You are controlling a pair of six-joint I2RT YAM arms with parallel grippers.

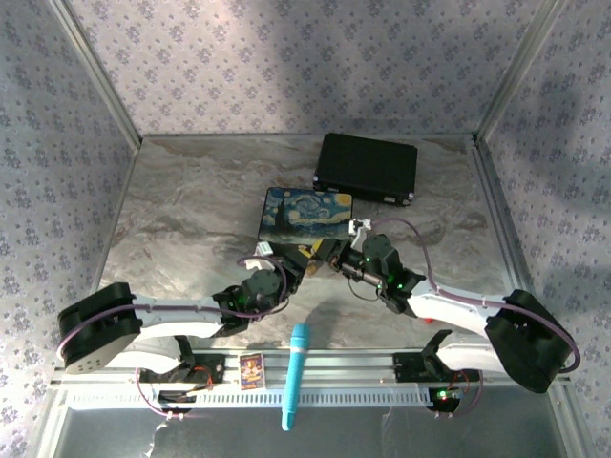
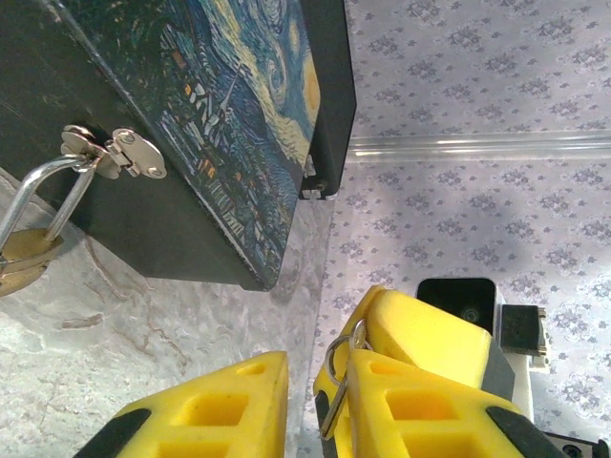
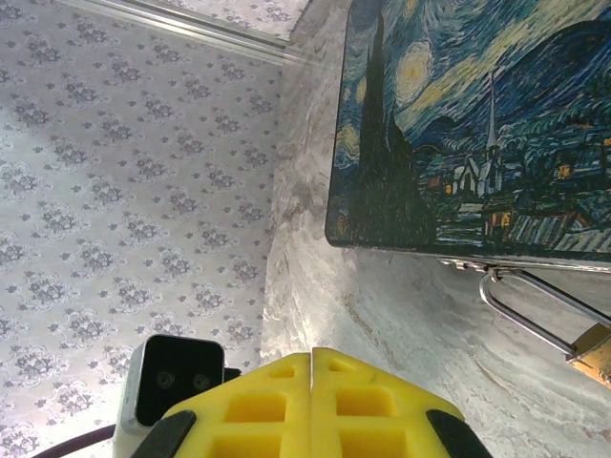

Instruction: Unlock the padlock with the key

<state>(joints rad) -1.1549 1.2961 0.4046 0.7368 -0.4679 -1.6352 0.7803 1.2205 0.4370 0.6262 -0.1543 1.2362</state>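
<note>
Judged as the step in hand: getting a firm, square hold on the key (image 2: 334, 405) before carrying it to the lock. Left gripper (image 2: 310, 370): yellow fingers a narrow gap apart, with the key and its wire ring against the inner face of the finger on the right of that wrist view and bare space on the key's other side, so not clamped on it as seen. Right gripper (image 3: 311, 361): fingers pressed together, tip apparently just beside the left gripper's key-side finger, the key's wire ring pinched between them. To do this well: pinch the key by its head, flat across both pads, blade sticking out past the fingertips and in line with them; check for no swinging or twisting on the ring before moving off. Keyhole not visible, so expect some hunting, probably with the other gripper steadying the lock body. Padlock (image 2: 21, 256): ahead of the left fingertips and well off to their left; ahead and to the right of the shut right fingers. Tiny brass-gold body lying on the marbled table (image 2: 143, 334), cut off at the frame edge in both wrist views; thin silver U-shaped shackle threaded through the small hasp (image 2: 119, 153) on the dark front of the Starry Night box (image 2: 239, 105), closed as far as can be seen.
</note>
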